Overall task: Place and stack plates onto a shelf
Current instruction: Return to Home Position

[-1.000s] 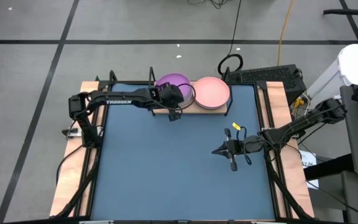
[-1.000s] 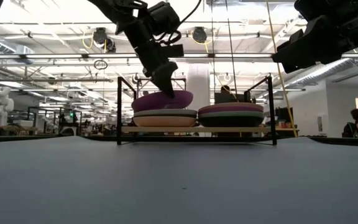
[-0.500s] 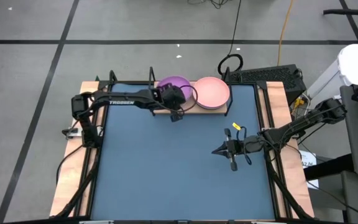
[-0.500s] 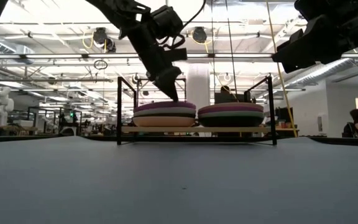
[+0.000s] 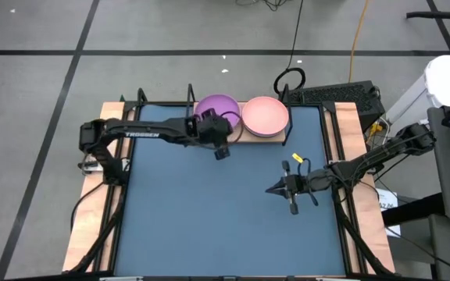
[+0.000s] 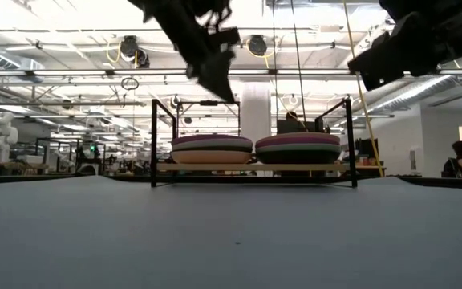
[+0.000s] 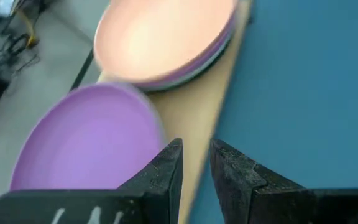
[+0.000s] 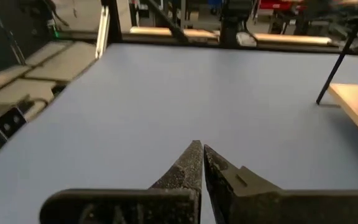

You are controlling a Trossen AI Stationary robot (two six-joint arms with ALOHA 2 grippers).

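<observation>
Two stacks of plates sit side by side on the small light-wood shelf (image 7: 207, 109) with its thin black wire frame, at the far edge of the blue table (image 5: 209, 218). On top of the stack on the left arm's side is a round matte purple plate (image 5: 217, 109). On top of the other is a round matte pink plate (image 5: 266, 115), and from above their rims look close to touching. From table height both stacks sit level and about equal in height, with darker and paler rims layered underneath. I can't sort those lower colours with any confidence.

Over to the left tool (image 5: 222, 153): it hangs over the table just in front of the shelf, off the near rim of the purple plate and touching nothing. From table height it is well above the purple-topped stack, with clear air between them. Its wrist camera shows the two dark fingers (image 7: 169, 171) parted by a narrow gap and gripping nothing. The purple plate lies just beyond them, with the shelf's wooden edge in line with the gap.

And the right tool (image 5: 272, 190): it is out over the right half of the table, well apart from the shelf and both stacks, pointing in toward the middle. Its fingers are pressed together tip to tip, holding nothing, with blue table beneath.
</observation>
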